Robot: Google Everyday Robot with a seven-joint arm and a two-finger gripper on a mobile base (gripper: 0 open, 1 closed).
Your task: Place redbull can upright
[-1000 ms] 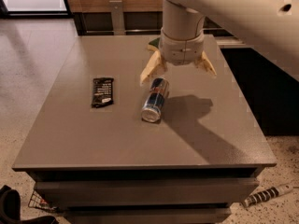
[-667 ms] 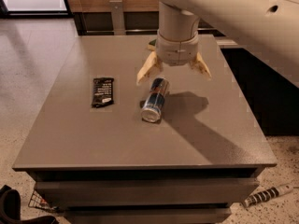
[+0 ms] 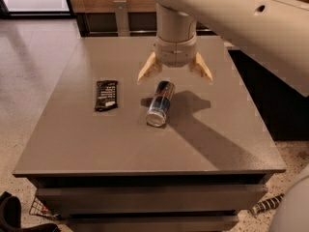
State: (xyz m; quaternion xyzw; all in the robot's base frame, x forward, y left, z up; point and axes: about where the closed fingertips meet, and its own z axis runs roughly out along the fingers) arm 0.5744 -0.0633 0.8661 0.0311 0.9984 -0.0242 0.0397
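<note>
Redbull can (image 3: 160,103) on side (label unreadable); pincer (image 3: 175,77) spread above.

A redbull can (image 3: 160,103) of glossy metal, its blue and silver panels catching the light, lies on a smooth, matt grey-brown bench (image 3: 203,144). Just above and behind it hangs the end effector (image 3: 175,77), its dull cream, plastic-looking fingers (image 3: 147,71) spread wide beneath a smooth off-white arm shell (image 3: 241,18). A black snack wrapper (image 3: 106,94) shows a faint sheen. The speckled floor (image 3: 29,81) looks polished.
</note>
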